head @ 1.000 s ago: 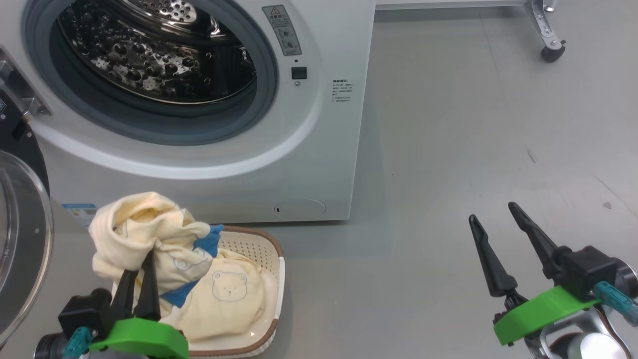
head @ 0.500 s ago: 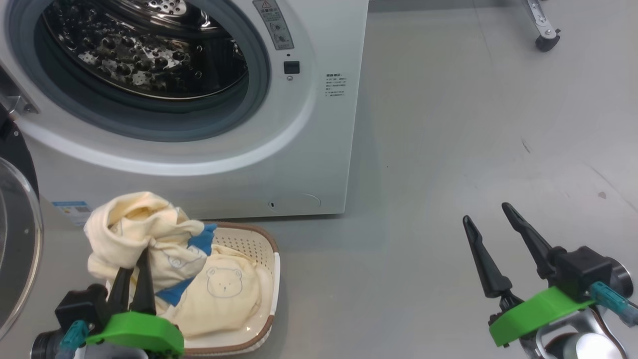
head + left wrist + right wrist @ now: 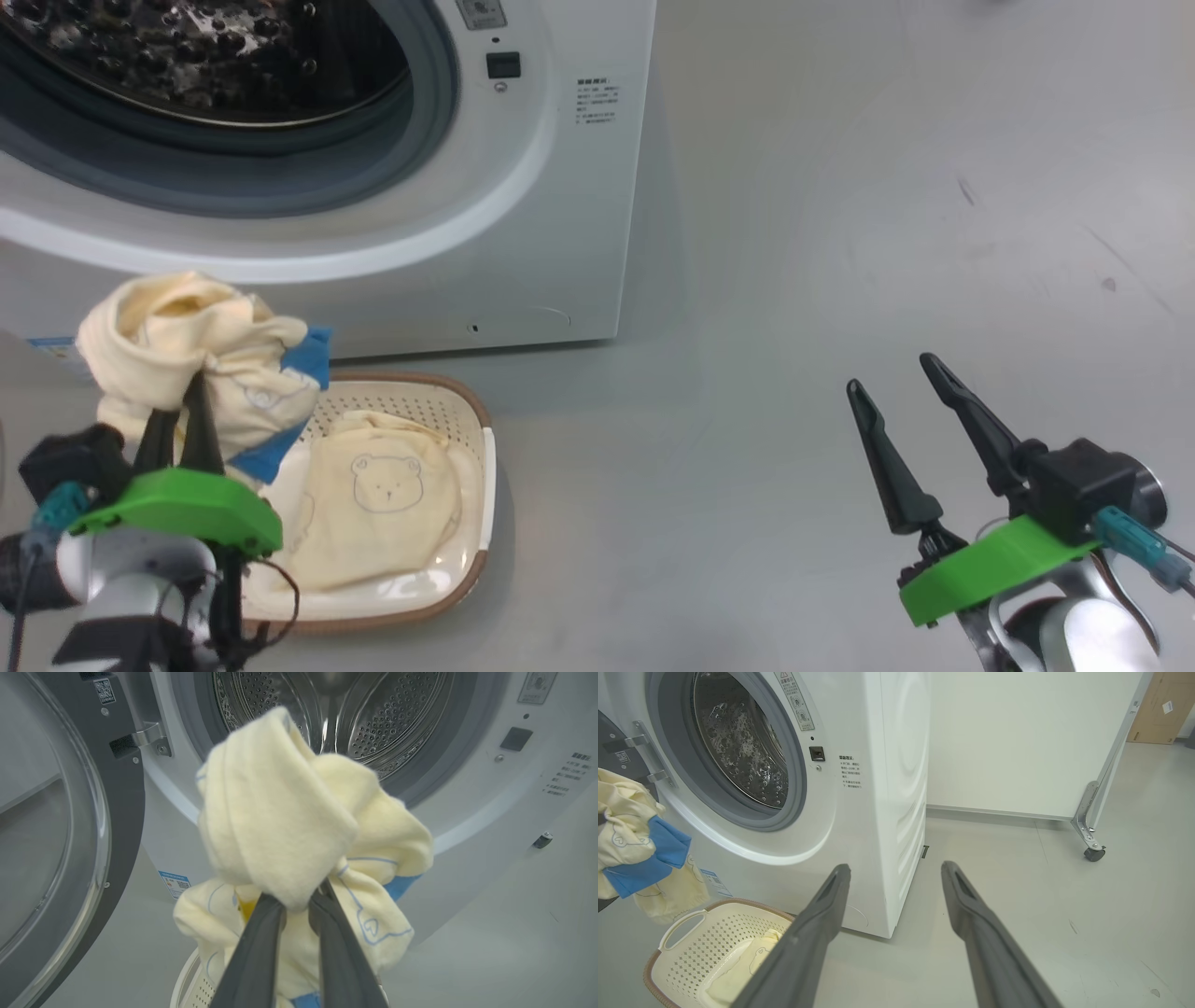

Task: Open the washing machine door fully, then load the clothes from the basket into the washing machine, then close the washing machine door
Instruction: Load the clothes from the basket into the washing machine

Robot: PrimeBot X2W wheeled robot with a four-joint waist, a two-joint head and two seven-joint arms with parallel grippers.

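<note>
Your left gripper [image 3: 182,409], lower left, is pinched onto a cream-and-blue garment [image 3: 187,327], seemingly clear of the basket [image 3: 486,467]. A second garment [image 3: 378,504] lies inside. The right gripper [image 3: 892,373], lower right, is spread and empty. The washing machine [image 3: 560,233] is upper left, its door [image 3: 124,812] open.

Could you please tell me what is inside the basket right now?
One cream garment with a bear print lies in the basket. Whatever is beneath it is covered. A second garment hangs above the basket, gripped by the left pincer.
</note>
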